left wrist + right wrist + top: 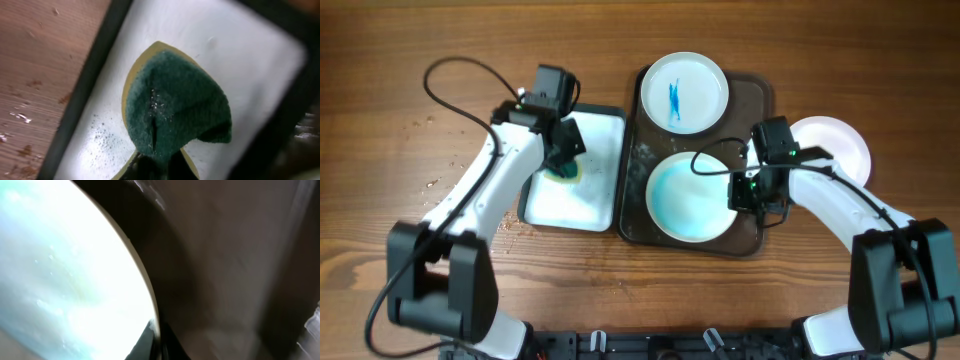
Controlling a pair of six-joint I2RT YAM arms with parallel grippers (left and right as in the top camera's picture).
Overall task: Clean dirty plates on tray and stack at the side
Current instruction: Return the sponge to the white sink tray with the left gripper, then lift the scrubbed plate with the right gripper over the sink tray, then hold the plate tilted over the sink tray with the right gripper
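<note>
The dark tray (pixel 750 98) holds two plates: a far one with a blue smear (pixel 683 92) and a near one covered in a teal film (pixel 692 197). A third, plain white plate (pixel 835 145) lies on the wood to the tray's right. My right gripper (pixel 748 192) is shut on the near plate's right rim; the right wrist view shows that rim (pixel 65 265) pinched between the fingers of the gripper (pixel 157 342) above the tray floor (pixel 225 270). My left gripper (pixel 563 160) is shut on a green sponge (pixel 175 105) over the white tub.
The white-lined tub (pixel 600 190) sits just left of the tray, its wet, soapy floor (pixel 240 65) under the sponge. Water drops and crumbs speckle the wood (pixel 440 180) left of the tub. Both arms reach in from the front edge.
</note>
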